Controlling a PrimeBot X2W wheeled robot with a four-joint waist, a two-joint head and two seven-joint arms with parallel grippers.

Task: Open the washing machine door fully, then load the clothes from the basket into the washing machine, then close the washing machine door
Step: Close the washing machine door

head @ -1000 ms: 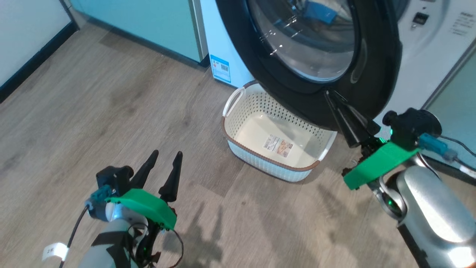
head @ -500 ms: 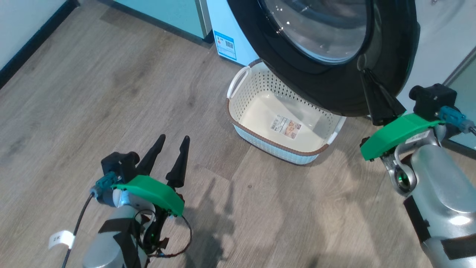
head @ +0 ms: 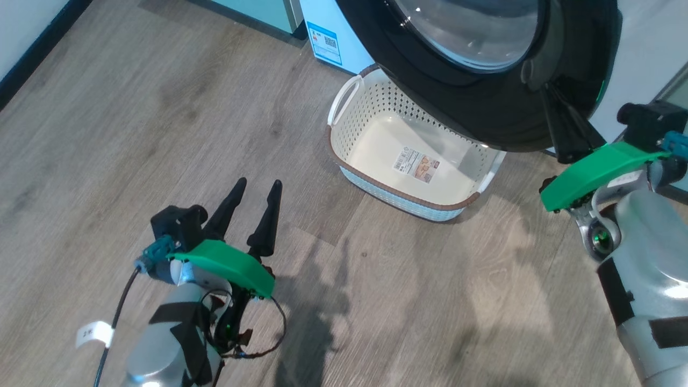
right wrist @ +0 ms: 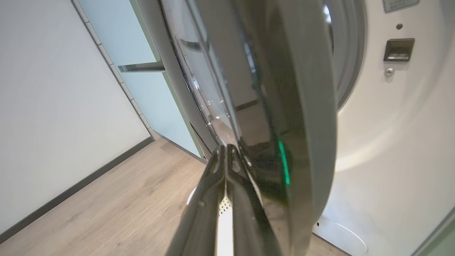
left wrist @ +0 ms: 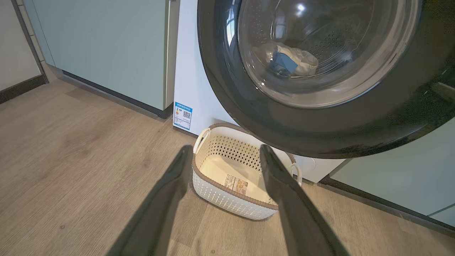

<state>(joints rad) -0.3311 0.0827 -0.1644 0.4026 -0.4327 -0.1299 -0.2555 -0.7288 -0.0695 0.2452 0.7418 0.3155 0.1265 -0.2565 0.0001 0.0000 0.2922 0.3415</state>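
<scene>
The round glossy black washing machine door [head: 484, 107] hangs ajar at the head view's upper right. The nearer right gripper [right wrist: 226, 149], fingers pressed together and empty, seems to touch its outer face; the left gripper [head: 259, 183] gapes empty, lower left.

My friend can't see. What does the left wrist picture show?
The black round washing machine door hangs above the empty basket on the wood floor. Through its glass, the clothes lie in the drum. The left gripper points at the basket, jaws open.
</scene>
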